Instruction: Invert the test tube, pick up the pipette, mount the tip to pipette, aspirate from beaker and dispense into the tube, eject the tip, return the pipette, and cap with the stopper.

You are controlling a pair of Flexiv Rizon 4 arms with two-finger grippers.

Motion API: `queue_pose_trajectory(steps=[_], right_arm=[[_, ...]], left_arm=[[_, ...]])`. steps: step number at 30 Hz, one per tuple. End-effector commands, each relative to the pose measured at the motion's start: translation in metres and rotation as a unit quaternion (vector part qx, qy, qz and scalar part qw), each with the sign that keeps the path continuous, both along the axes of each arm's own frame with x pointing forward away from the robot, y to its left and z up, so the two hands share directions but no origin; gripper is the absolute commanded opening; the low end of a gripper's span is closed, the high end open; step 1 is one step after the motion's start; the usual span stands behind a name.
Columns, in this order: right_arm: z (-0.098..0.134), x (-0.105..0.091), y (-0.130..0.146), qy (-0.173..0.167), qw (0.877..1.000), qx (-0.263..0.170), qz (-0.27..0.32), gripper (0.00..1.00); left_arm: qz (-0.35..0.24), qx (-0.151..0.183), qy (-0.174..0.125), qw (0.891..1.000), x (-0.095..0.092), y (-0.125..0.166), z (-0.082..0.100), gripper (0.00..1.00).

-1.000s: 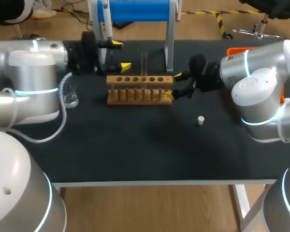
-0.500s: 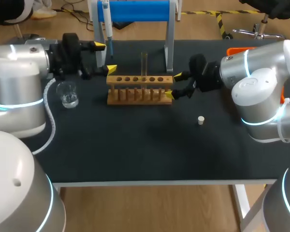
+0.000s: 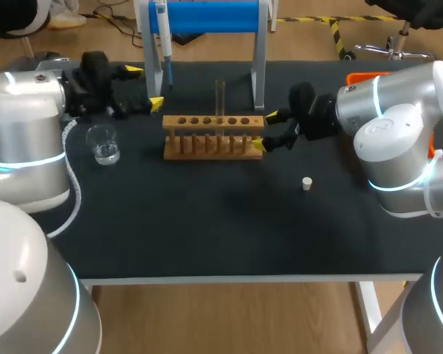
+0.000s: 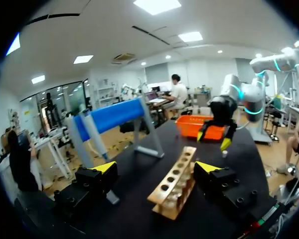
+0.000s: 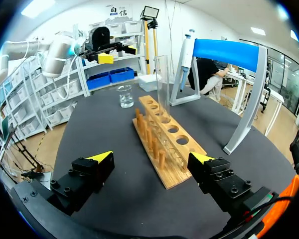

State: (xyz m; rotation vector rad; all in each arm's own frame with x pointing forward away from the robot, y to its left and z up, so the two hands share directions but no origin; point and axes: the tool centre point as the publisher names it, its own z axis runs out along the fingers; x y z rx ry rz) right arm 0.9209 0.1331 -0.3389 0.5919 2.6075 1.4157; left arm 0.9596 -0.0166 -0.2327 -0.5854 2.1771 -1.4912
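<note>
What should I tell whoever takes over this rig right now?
The left tool: open, empty, beside the white pipette hanging on the blue-topped stand.
The right tool: open, empty, at the end of the wooden tube rack.
The clear glass test tube stands upright in that rack; the clear glass beaker sits left of it; the small white stopper lies on the black table.
Done: apparently the tube inversion and the pipette work.
Left: only the capping.

Bright, even light from overhead, faint soft shadows on the matte black table (image 3: 207,236)
</note>
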Motion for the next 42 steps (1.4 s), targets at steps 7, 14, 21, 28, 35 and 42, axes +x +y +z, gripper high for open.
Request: queue_pose_trajectory(steps=[7,14,21,28,35,42], right_arm=[[0.001,0.001,-0.001,0.002,1.000,0.000,0.002,1.00],[0.001,0.001,-0.001,0.002,1.000,0.000,0.002,1.00],[0.001,0.001,-0.001,0.002,1.000,0.000,0.002,1.00],[0.001,0.001,-0.001,0.002,1.000,0.000,0.002,1.00],[0.001,0.001,-0.001,0.002,1.000,0.000,0.002,1.00],[0.001,0.001,-0.001,0.002,1.000,0.000,0.002,1.00]], left_arm=[[0.135,0.021,0.015,0.990,-0.014,0.100,-0.010,1.00],[0.209,0.029,0.037,0.977,-0.017,0.170,-0.023,1.00],[0.247,0.027,0.053,0.967,-0.015,0.211,-0.035,1.00],[0.281,0.022,0.065,0.957,-0.011,0.244,-0.048,1.00],[0.318,0.023,0.076,0.945,-0.010,0.268,-0.058,1.00],[0.361,0.034,0.083,0.928,-0.010,0.276,-0.062,1.00]])
